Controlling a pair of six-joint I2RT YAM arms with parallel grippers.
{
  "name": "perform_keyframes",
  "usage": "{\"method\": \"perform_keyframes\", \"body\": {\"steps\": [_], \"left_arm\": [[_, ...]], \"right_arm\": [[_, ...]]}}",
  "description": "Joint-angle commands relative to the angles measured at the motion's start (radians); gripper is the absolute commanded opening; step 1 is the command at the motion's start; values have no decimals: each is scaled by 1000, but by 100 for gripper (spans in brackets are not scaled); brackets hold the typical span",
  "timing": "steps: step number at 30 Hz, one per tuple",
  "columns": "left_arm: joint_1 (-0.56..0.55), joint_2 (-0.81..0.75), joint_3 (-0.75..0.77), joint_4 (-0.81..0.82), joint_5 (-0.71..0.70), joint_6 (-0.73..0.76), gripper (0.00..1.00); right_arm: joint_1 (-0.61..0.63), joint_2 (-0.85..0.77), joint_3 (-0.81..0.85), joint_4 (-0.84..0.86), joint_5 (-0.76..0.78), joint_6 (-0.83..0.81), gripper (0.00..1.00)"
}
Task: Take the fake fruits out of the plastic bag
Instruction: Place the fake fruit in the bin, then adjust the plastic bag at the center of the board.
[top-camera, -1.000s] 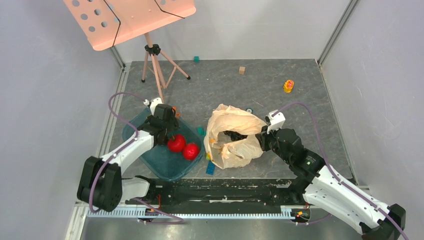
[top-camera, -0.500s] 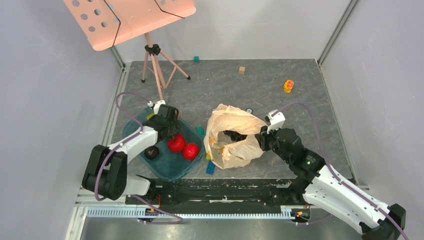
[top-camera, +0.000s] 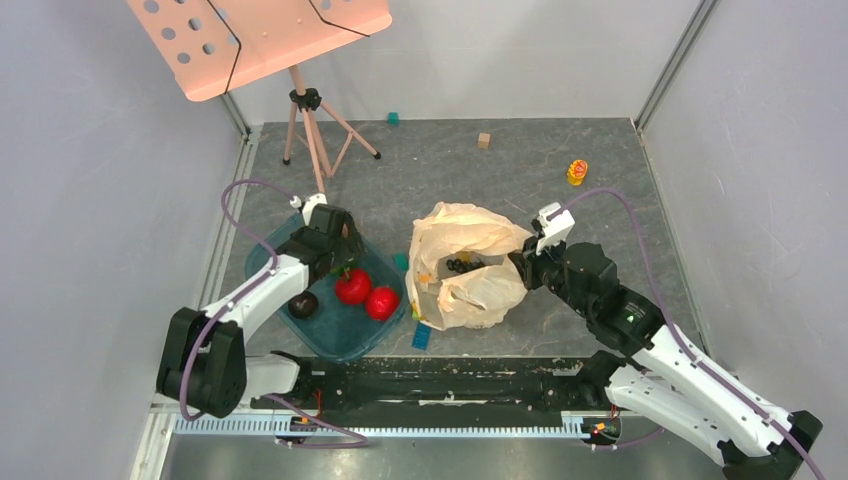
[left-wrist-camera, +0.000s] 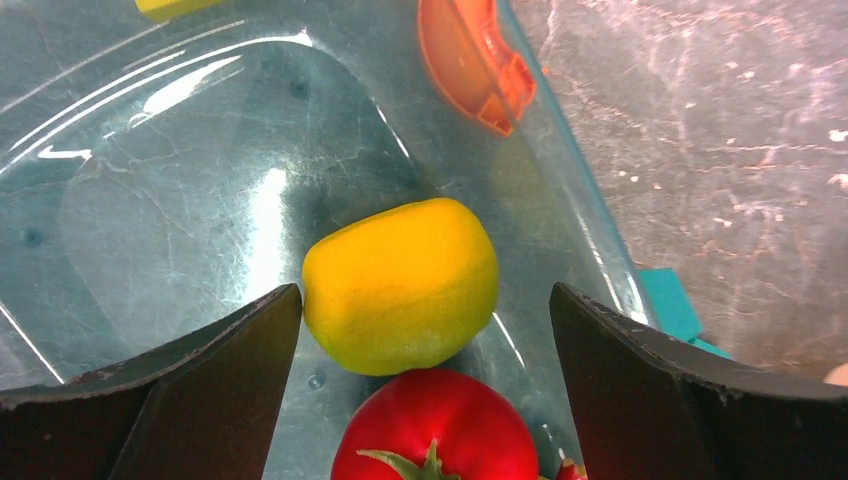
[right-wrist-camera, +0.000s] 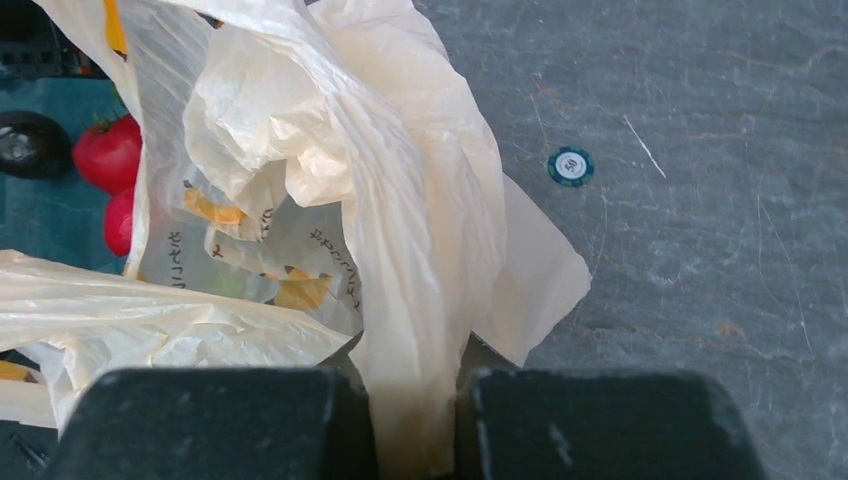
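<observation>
Plastic bag (right-wrist-camera: 400, 200) edge, thin and crinkly, is pinched tight in the right claw (right-wrist-camera: 415, 425). The peach skin is see-through, with orange marks. Small dark grapes (top-camera: 460, 265) sit in the bag's mouth, partly hidden by folds. The left claw (left-wrist-camera: 425, 330) is spread wide and holds nothing. It hangs over a bumpy yellow fruit (left-wrist-camera: 400, 285) and a shiny round red fruit (left-wrist-camera: 435, 435), which is cut off at the bottom. Both lie in the smooth teal tray (left-wrist-camera: 150, 200). A second red fruit (top-camera: 381, 302) is there too, and a dark round thing (top-camera: 303, 304) too small to make out.

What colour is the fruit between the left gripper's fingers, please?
The fruit is yellow; the left wrist view shows it best.
</observation>
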Motion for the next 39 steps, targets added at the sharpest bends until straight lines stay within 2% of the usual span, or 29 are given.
{"method": "perform_keyframes", "body": {"steps": [1,3,4,5,7,9,12,17,22,26,28,29,33,35,37,39], "left_arm": [[3,-94,43,-8,44,-7,100],[2,-138,39,-12,73,-16,100],[3,-160,34,-7,94,-21,100],[3,-184,27,-5,112,-24,100],[0,-230,20,-4,150,-23,100],[1,-278,14,-7,178,-20,100],[0,-336,18,-24,206,-16,100],[1,-411,50,-60,261,2,100],[1,-453,61,-65,312,18,100],[1,-453,60,-61,341,25,100],[1,-457,57,-61,362,25,100],[1,-459,55,-59,371,22,100],[1,-495,56,-36,427,10,100],[2,-514,63,-15,465,11,100],[1,-524,72,8,501,17,100],[1,-533,60,65,567,26,100]], "right_arm": [[0,1,72,8,-101,-78,6],[-1,15,80,-9,-128,-93,9],[0,26,84,-19,-137,-99,15],[0,36,85,-35,-139,-99,23],[1,56,83,-56,-123,-94,46],[-1,63,82,-60,-115,-84,60],[-1,57,105,-65,-101,-80,72],[0,40,187,-114,-95,-82,83],[0,30,295,-164,-150,-76,85],[0,11,356,-129,-179,-36,87],[0,30,394,-113,-244,-19,83],[0,53,411,-107,-277,-8,76],[0,148,423,-34,-437,45,39],[3,188,398,35,-504,84,25],[22,220,373,87,-522,112,18],[54,240,350,120,-492,127,16]]}}
